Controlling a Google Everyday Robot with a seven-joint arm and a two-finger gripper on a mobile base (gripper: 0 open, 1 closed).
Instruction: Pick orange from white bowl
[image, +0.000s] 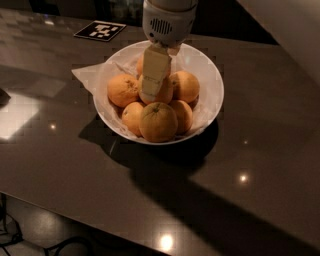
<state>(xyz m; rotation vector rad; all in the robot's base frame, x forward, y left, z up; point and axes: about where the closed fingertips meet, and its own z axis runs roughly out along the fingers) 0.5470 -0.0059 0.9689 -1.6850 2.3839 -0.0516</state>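
Observation:
The white bowl (205, 67) stands on the dark table, lined with crumpled white paper and holding several oranges. My gripper (149, 96) hangs from above into the middle of the pile. Its tip is at the orange (166, 91) in the centre, which it partly hides. A yellower orange with a stem dimple (158, 121) lies at the front. A speckled orange (122, 90) lies at the left and another orange (185, 86) at the right.
A black-and-white marker tag (100, 30) lies on the table behind the bowl at the left. The paper's corner (85, 74) sticks out over the bowl's left rim. The table's front edge runs along the bottom left.

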